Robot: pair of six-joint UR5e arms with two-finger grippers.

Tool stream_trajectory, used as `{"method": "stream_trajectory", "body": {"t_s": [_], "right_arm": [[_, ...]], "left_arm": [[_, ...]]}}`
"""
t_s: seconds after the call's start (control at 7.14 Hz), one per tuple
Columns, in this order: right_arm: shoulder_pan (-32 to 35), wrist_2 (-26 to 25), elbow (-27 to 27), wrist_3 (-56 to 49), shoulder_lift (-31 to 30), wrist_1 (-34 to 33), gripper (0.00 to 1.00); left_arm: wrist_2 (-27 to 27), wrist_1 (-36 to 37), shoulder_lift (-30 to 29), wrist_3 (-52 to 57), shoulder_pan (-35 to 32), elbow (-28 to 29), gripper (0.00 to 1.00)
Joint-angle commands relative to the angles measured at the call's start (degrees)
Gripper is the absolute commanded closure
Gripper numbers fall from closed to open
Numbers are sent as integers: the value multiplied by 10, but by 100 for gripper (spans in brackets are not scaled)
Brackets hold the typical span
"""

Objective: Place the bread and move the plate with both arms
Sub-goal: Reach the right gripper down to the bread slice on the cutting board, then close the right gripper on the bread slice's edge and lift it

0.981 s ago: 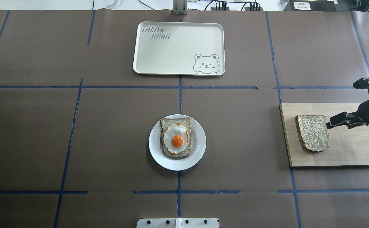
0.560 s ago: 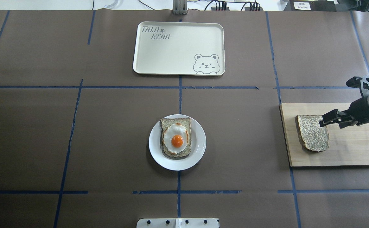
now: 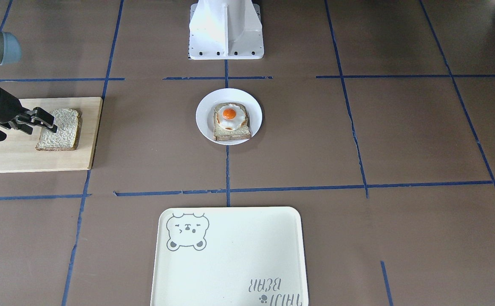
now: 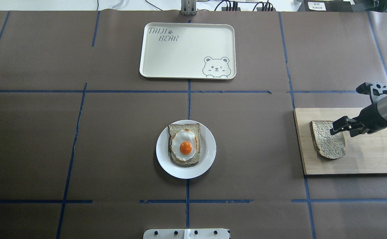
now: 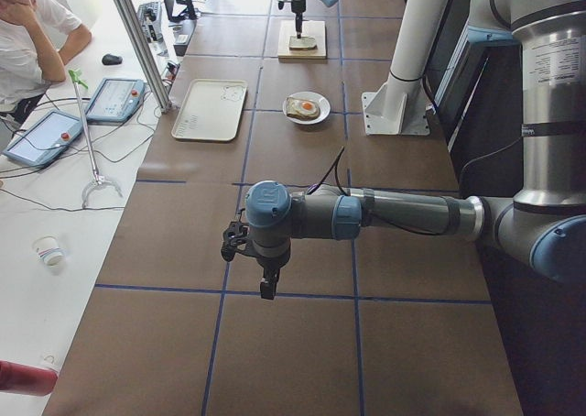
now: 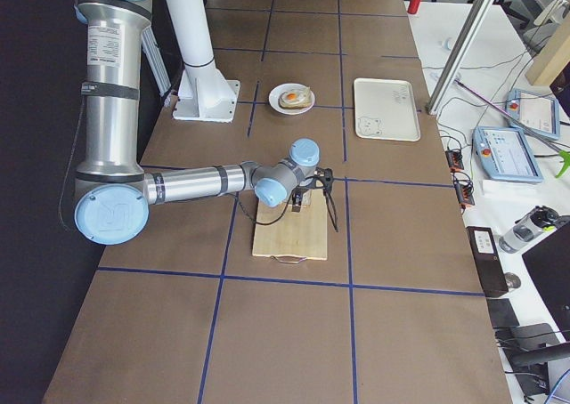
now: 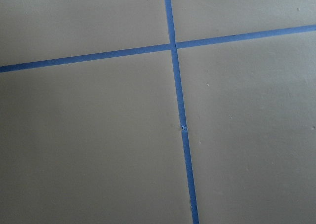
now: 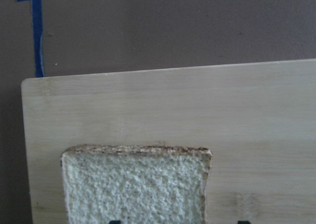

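The plain bread [image 4: 328, 139] lies flat on a wooden board [image 4: 366, 156] at the table's right; it also shows in the front view [image 3: 60, 129] and the right wrist view [image 8: 133, 184]. My right gripper [image 4: 341, 130] hovers open just above the bread's right edge, one finger over the slice and one over the board. The white plate [image 4: 208, 159] sits at the table's centre and holds a bread slice with a fried egg [image 4: 185, 146]. My left gripper [image 5: 261, 274] shows only in the exterior left view, above bare table far from the plate; I cannot tell whether it is open or shut.
A cream tray [image 4: 180, 56] with a bear drawing lies at the far centre of the table. Blue tape lines cross the brown table cover. The white pedestal base [image 3: 226, 29] stands at the robot's side of the table.
My right gripper has moved left from beside the bread to over its right edge. The bread, the plate and the tray have not moved.
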Motion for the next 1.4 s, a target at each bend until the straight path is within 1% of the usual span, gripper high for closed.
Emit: {"method": "stream_trajectory", "body": {"t_s": [0.0, 0.14, 0.28, 0.42, 0.7, 1.26], "right_arm": [[-1, 0, -2, 2, -2, -1, 25], [-1, 1, -4, 2, -3, -1, 31], [-1, 2, -6, 2, -4, -2, 34], [-1, 2, -8, 2, -4, -2, 35], [-1, 3, -8, 2, -4, -2, 41], [-3, 4, -11, 2, -3, -2, 42]], "left_arm": [[0, -1, -1, 0, 0, -4, 0], [0, 0, -1, 0, 0, -4, 0], [0, 0, -1, -1, 0, -6, 0], [0, 0, -1, -1, 0, -6, 0], [0, 0, -1, -1, 0, -7, 0], [0, 0, -1, 0, 0, -6, 0]]}}
